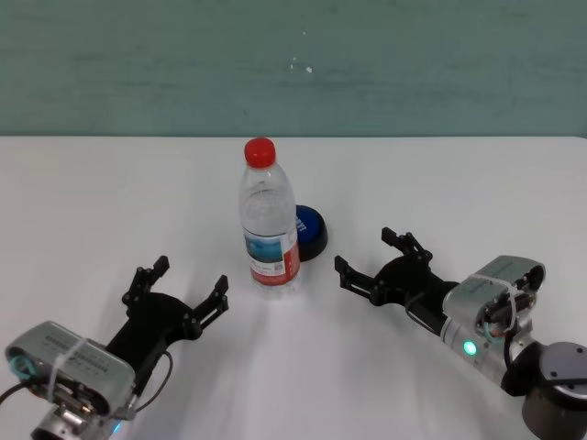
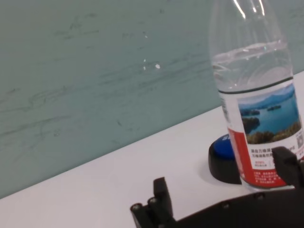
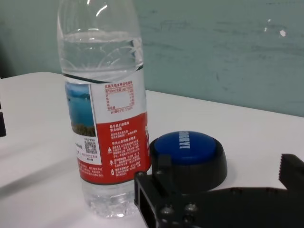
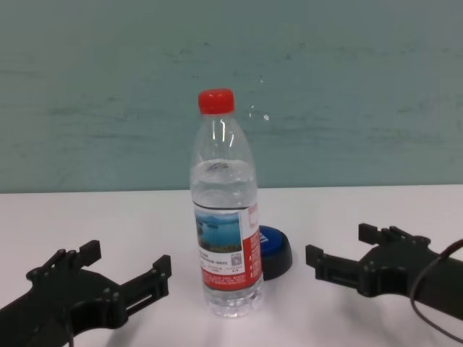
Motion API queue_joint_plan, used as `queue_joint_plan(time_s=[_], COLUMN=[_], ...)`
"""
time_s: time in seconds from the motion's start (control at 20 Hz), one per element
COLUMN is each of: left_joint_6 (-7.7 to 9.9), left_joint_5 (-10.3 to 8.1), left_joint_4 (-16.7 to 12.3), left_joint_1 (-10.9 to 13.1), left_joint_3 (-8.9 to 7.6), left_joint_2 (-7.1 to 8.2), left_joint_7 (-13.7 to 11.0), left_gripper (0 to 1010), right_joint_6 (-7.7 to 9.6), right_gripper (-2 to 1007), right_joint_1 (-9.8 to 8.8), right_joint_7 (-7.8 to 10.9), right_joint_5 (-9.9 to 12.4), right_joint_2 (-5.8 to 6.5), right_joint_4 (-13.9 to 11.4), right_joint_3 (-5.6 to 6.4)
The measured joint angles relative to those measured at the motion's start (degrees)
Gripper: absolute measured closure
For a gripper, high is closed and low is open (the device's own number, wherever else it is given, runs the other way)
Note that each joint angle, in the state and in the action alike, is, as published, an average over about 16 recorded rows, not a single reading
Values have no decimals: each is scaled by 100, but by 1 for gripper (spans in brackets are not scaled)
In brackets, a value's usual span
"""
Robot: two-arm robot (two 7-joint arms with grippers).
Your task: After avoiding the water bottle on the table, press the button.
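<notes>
The water bottle (image 1: 269,225) stands upright on the white table (image 1: 92,202), clear with a red cap and a lake-scene label. The blue button (image 1: 309,228) on its black base sits just behind and right of the bottle, partly hidden by it. The bottle (image 4: 224,238) and button (image 4: 275,249) also show in the chest view. My right gripper (image 1: 371,257) is open, low over the table to the right of the button. In the right wrist view the button (image 3: 187,149) lies just beyond its fingers (image 3: 152,185), with the bottle (image 3: 107,109) beside it. My left gripper (image 1: 188,284) is open, left of the bottle.
A teal wall (image 1: 293,64) rises behind the table's far edge. In the left wrist view the bottle (image 2: 259,95) stands in front of the button (image 2: 223,152). White tabletop stretches to both sides of the bottle.
</notes>
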Motion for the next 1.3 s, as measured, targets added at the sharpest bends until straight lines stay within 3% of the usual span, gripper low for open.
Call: queue_joint_plan(time_s=[1.3], left_joint_6=[0], left_joint_5=[0], left_joint_4=[0], left_joint_1=[0], left_joint_3=[0], left_joint_2=[0], left_joint_7=[0], left_gripper=[10], right_joint_6=[-8], right_gripper=[1], right_joint_1=[9], right_joint_7=[21], right_joint_5=[-13], right_joint_2=[8], right_joint_4=[12], right_joint_3=[-13])
